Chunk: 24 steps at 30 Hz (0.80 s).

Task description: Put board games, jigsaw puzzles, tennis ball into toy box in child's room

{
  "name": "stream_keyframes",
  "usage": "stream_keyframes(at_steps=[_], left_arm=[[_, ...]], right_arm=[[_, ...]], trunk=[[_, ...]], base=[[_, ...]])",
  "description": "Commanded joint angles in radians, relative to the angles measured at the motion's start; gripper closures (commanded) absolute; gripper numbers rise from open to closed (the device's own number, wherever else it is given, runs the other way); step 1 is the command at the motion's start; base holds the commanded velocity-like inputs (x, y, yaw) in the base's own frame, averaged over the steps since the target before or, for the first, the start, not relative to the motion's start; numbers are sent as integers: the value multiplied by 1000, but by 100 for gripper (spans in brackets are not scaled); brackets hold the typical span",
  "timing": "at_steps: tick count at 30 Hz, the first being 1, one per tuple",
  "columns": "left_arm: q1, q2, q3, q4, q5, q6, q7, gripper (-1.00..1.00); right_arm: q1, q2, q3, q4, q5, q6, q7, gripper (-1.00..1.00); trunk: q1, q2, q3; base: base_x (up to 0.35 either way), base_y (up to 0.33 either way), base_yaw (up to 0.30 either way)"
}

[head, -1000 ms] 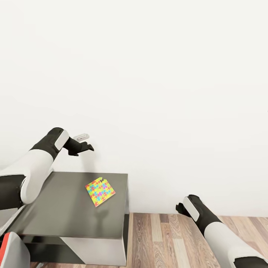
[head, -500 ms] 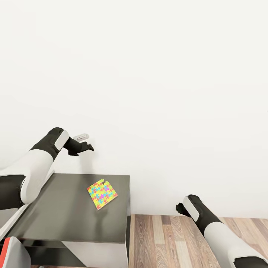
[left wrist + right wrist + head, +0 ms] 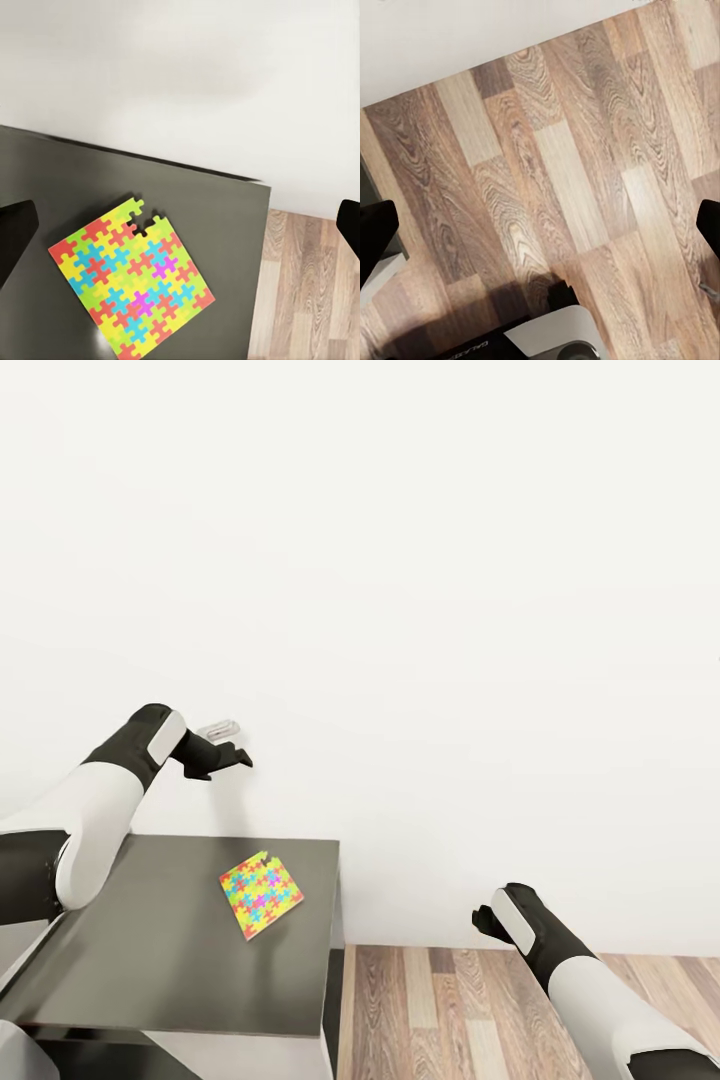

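Puzzle (image 3: 260,894): flat on the dark cabinet (image 3: 150,960), near its far right corner, turned slantwise; one piece missing at an edge (image 3: 133,289).
Left gripper (image 3: 228,745): raised above the cabinet, near the wall (image 3: 400,560); fingers (image 3: 15,232) wide apart, nothing between.
Right gripper (image 3: 540,232): high over the wood floor (image 3: 450,1010); fingers wide apart, nothing between.
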Motion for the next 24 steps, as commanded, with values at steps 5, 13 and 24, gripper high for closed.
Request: stream_keyframes(at_steps=[5,13,24], left_arm=[[0,1,0,1,-3,3,-2,-100],[1,3,0,6,-7,1,11,-100],[1,5,0,47,-71,-29,14,-100]], right_arm=[[0,-1,8,-2,-11,4,-9,-100],[0,-1,7,-2,-11,6,-9,-100],[-1,-7,10,-30,-13,14,16,-100]], trunk=[[1,-2,-2],[1,-2,-2],[1,-2,-4]], base=[[10,-9,0],[1,-1,0],[0,0,0]])
